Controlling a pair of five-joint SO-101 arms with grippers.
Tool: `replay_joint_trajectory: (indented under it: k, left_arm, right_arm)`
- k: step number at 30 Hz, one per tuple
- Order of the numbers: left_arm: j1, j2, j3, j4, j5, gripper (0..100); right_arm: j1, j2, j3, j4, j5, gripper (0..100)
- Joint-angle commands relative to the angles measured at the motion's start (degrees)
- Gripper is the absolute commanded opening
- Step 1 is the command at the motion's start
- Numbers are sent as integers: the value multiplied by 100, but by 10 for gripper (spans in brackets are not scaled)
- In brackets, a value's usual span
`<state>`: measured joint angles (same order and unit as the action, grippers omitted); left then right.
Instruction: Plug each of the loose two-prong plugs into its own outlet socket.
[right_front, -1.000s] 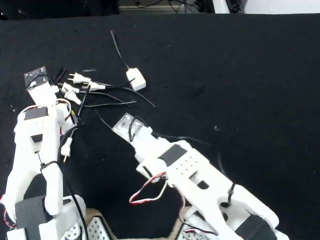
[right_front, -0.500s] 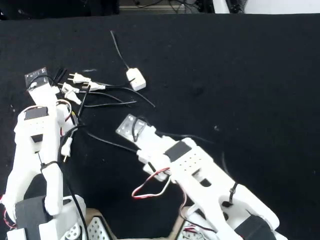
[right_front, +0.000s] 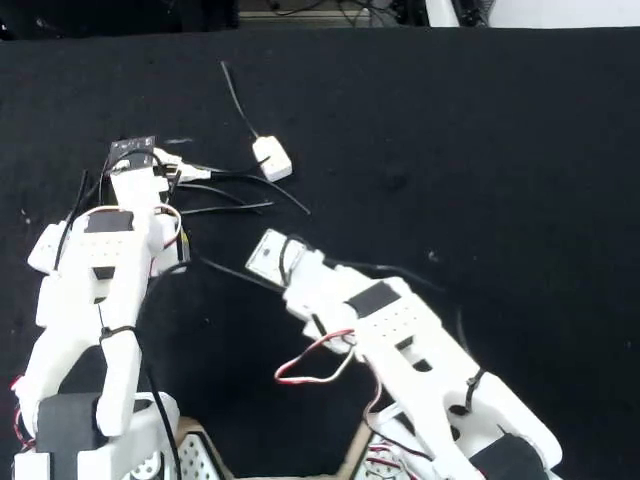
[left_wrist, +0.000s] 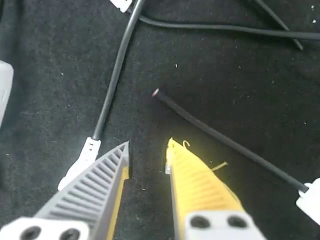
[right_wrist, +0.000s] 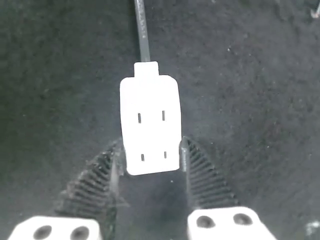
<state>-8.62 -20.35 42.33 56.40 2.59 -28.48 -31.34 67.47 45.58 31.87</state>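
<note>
**Left hand released over loose leads; right hand grasping a socket**

At the left of the bench (right_front: 480, 150), the left arm (right_front: 100, 270) lies along the near-to-far line. The high view places a loose plug (right_front: 185, 166) just right of its wrist, with black leads trailing off to the right. The wrist view supplies the detail beneath. The left hand (left_wrist: 147, 145) is released, its grey finger (left_wrist: 95, 185) and yellow finger (left_wrist: 197, 185) apart over bare black cloth. A white plug body (left_wrist: 80, 161) sits partly behind the grey finger, its long axis slanting away from the hand. Its plug lead (left_wrist: 117, 70) leaves from the farther end, and the prongs are hidden. Beside the yellow finger a black cable (left_wrist: 225, 139) lies on a slant, ending in a bare cut tip.

Farther right, a free socket block (right_front: 272, 158) rests on the bench. Its long axis runs far-left to near-right, and its block lead (right_front: 238, 100) leaves the far-left end.

The right arm (right_front: 400, 330) angles from near right towards far left. The right hand (right_wrist: 150, 145) is grasping an outlet socket (right_wrist: 149, 112), both fingers pressed against the sides of its nearer end. The socket's long axis runs straight out along the hand, its slotted face towards the camera. Its socket lead (right_wrist: 141, 30) leaves from the end away from the hand. The high view adds a black lead (right_front: 235, 274) running left from beneath this wrist.
</note>
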Motion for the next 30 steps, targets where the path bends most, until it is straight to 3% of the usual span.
replay_joint_trajectory:
  k: [1,5,8,14,19,25,30]
  left_arm:
    - [321,-158,-119,-9,-44,130]
    - [505,-158,-127,-308,334,130]
    - [523,-149,-154,-651,659,130]
    - [620,-44,-145,-1257,1160,131]
    - [708,1125,-629,-1732,1152,131]
    - [637,2822,-2105,-369,1152,131]
    - [110,3182,-2686,571,1011,131]
  right_arm:
    - [167,-145,-268,-97,-369,165]
    - [167,-145,-277,-88,-536,306]
    - [185,-154,-391,26,-563,279]
    - [193,-154,-1121,958,-1327,230]
    - [176,-154,-1121,976,-1380,230]
    - [176,-154,-1051,949,-1345,230]
    - [193,-154,-963,774,-1336,227]
